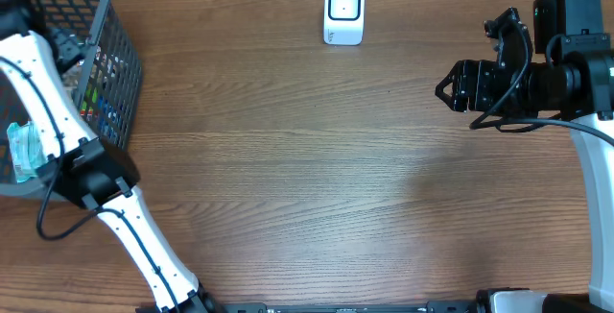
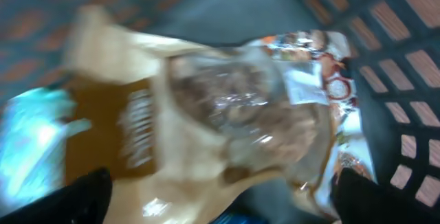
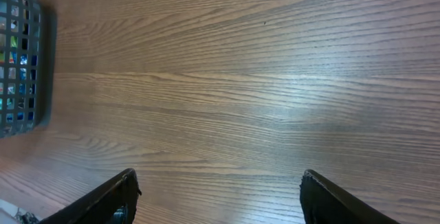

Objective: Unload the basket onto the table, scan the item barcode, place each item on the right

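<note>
Spread left fingers (image 2: pixel 86 200) over a snack pouch (image 2: pixel 234 107) inside the basket (image 1: pixel 120 59), upper left of the overhead view.
Pinching nothing, wide apart at the lower corners of a blurred wrist view. Well apart from the scanner (image 1: pixel 343 12) at top centre. Far right: right fingers (image 3: pixel 113 200) also spread, empty above the worktop (image 1: pixel 288 159). Could slip on glossy film, snag the basket wall on lifting, or present the wrong face; barcode side impossible to tell.

The wooden bench (image 1: pixel 317 179) is warm brown with streaky grain, the mesh plastic basket (image 1: pixel 123 63) dark grey. The crinkly snack bag (image 2: pixel 206 114) is tan and brown (clear window).
</note>
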You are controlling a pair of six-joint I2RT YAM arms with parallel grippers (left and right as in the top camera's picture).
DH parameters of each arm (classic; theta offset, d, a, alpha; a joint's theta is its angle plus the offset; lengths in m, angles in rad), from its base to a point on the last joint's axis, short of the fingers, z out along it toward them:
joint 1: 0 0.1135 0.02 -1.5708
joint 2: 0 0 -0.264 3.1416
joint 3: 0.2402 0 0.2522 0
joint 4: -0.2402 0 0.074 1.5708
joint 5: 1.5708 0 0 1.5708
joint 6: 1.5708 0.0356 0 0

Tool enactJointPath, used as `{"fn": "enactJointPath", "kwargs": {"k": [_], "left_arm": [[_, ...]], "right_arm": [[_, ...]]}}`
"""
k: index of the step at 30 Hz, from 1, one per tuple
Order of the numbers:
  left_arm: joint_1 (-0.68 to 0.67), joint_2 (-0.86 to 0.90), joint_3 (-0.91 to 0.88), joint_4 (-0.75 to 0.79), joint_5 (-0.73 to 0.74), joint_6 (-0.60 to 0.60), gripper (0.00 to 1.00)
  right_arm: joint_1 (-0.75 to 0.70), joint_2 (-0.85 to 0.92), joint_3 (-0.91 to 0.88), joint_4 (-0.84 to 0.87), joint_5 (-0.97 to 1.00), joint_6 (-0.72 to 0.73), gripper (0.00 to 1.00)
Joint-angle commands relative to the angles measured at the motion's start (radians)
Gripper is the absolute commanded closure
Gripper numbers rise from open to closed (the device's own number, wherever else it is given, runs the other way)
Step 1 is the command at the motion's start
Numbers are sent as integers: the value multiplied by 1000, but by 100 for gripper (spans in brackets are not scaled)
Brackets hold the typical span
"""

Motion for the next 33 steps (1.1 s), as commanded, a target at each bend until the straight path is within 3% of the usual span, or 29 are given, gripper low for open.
{"fn": "enactJointPath", "kwargs": {"k": [1,7,16,21,26,33], "left_arm": [[-30,75,7,31,46,79,1],[-60,202,7,66,41,74,0],[-64,307,7,-9,-13,74,0],[-57,272,10,-22,0,21,0],[-12,185,10,-37,211,-47,2],[39,-29,10,-69,277,8,5]], "right_arm": [[3,-6,21,0,-6,3,23],[3,-6,21,-22,-5,3,23],[3,-6,21,-24,-6,4,23],[3,-6,21,-22,-6,4,22],[3,-6,21,-24,-6,3,22],[3,-6,21,-23,-6,3,21]]}}
